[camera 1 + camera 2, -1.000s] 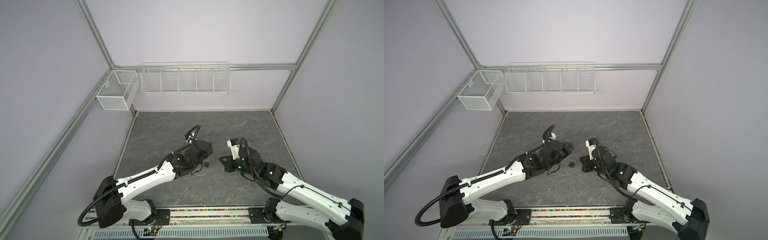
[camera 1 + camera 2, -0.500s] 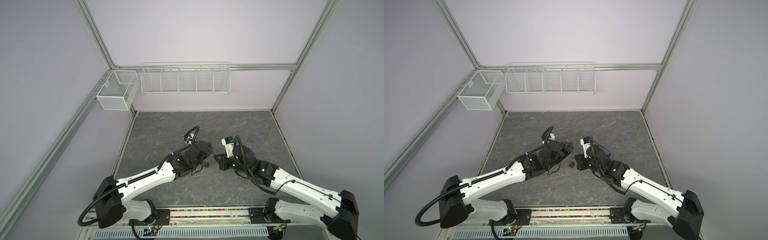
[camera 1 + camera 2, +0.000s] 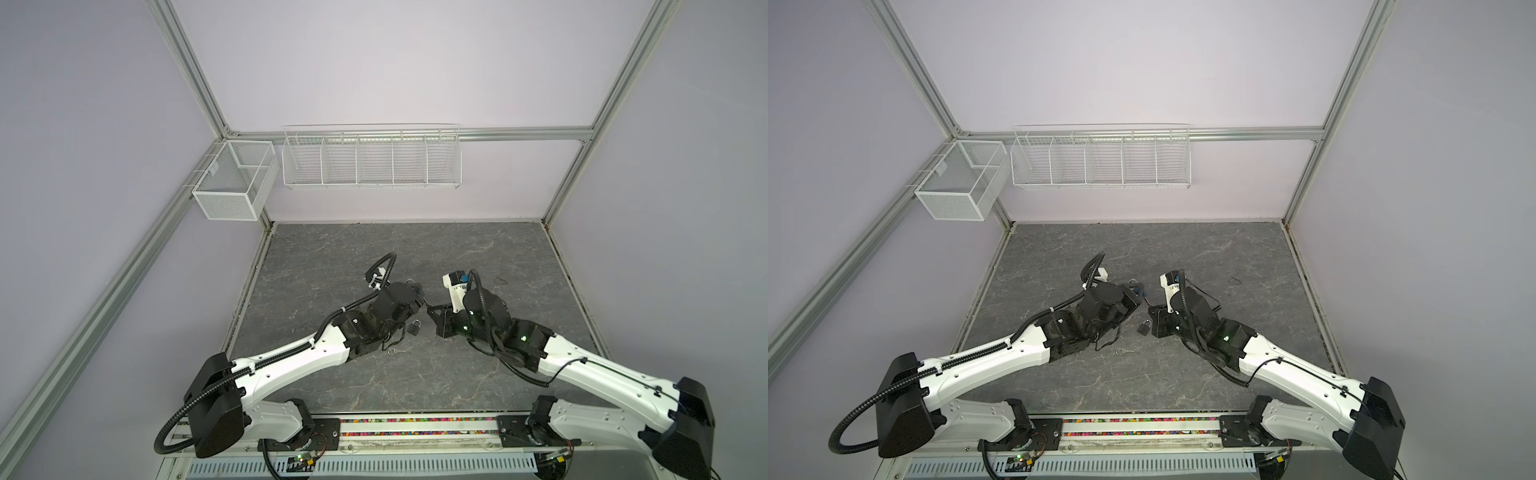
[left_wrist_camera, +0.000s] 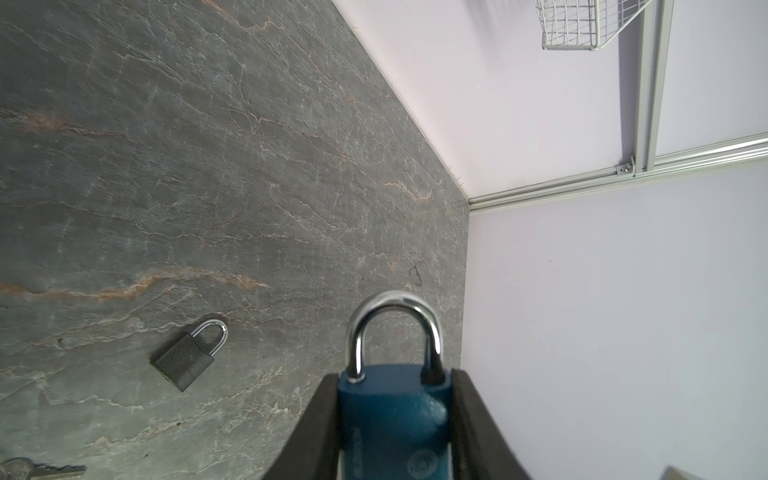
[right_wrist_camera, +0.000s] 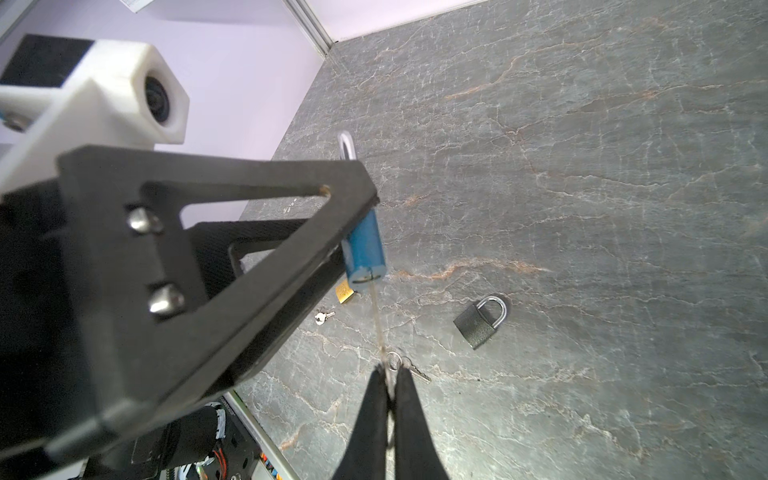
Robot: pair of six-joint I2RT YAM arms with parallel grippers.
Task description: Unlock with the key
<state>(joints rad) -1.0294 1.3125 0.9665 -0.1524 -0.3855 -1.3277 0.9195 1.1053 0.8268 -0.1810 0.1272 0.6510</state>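
My left gripper (image 4: pixel 392 384) is shut on a blue padlock (image 4: pixel 392 415), its steel shackle sticking out past the fingertips. In the right wrist view the blue padlock (image 5: pixel 365 245) hangs above the table, bottom face toward my right gripper (image 5: pixel 386 374). That gripper is shut on a thin silver key (image 5: pixel 379 324). The key's tip meets the padlock's bottom face; how far it is in I cannot tell. In both top views the left gripper (image 3: pixel 417 296) and the right gripper (image 3: pixel 430 311) nearly touch at mid-table.
A black padlock (image 5: pixel 480 322) (image 3: pixel 413 328) lies on the grey slab below the grippers. A ringed key (image 5: pixel 409 368) (image 3: pixel 1121 351), a gold padlock (image 5: pixel 345 293) and a small key (image 5: pixel 322 316) lie nearby. Wire baskets (image 3: pixel 372 158) hang on the back wall.
My right arm has swung left, bringing the key up to the blue padlock's bottom. The left gripper has kept the padlock nearly in place.
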